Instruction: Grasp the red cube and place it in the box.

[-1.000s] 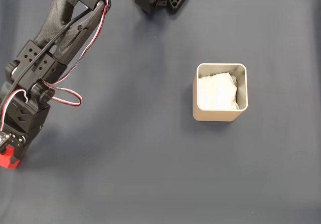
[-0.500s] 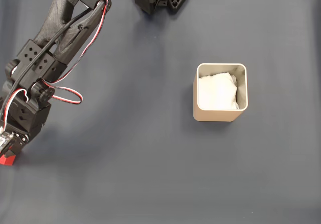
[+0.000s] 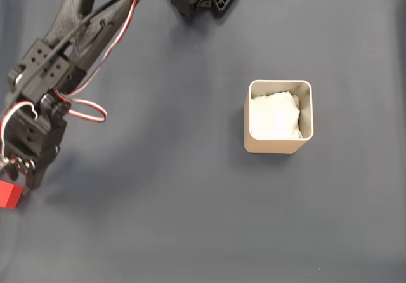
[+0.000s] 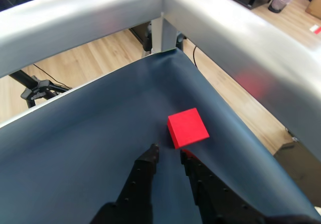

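Since a second ago the arm has swung up and back a bit in the fixed view, so the cube (image 3: 9, 195) is more exposed now — earlier the tool was right over it and only a red sliver poked out at the left edge.

Tool (image 4: 168, 151) first: in the wrist view the two black fingers (image 4: 144, 171) sit close together, just a narrow gap between the tips, and nothing is held in that gap. The tips are just beside the near corner of the cube (image 4: 187, 127); I can't tell whether the right tip actually touches it. The cube sits flat on the dark blue counter (image 4: 85, 148), right by the counter's edge, with wood floor (image 4: 100, 53) beyond it.

In the fixed view the tool (image 3: 19, 178) hangs at the far left, just above the cube — its opening is too blurry there to judge. Red-and-white wires (image 3: 85, 108) loop off the arm.

The box (image 3: 278, 117) stands well apart, right of centre on the counter (image 3: 190, 219), upright, with white crumpled lining (image 3: 274, 115) inside.

No readable labels or writing on anything.
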`<state>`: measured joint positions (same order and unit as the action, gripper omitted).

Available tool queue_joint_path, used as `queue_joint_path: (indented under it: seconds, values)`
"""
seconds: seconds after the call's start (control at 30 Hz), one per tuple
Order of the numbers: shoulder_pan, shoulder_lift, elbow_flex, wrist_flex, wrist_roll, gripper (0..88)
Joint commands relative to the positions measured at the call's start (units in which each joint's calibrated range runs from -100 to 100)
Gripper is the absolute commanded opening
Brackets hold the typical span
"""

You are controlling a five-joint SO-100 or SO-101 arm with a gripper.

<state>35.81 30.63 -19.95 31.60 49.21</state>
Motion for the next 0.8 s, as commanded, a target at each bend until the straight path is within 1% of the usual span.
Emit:
queue_joint_path:
  seconds: [0.0, 0.17, 0.3, 0.6, 0.77]
  values:
    - [1.42, -9.3, 3.35, 1.43, -1.81, 13.2]
    - [2.99, -13.8, 6.91, 3.98, -3.76, 19.8]
    - [4.26, -15.18, 8.0, 4.06, -4.88, 27.4]
    - [4.26, -13.8, 6.09, 3.4, -5.62, 30.5]
    - [3.63, -10.16, 2.72, 1.19, -5.18, 36.6]
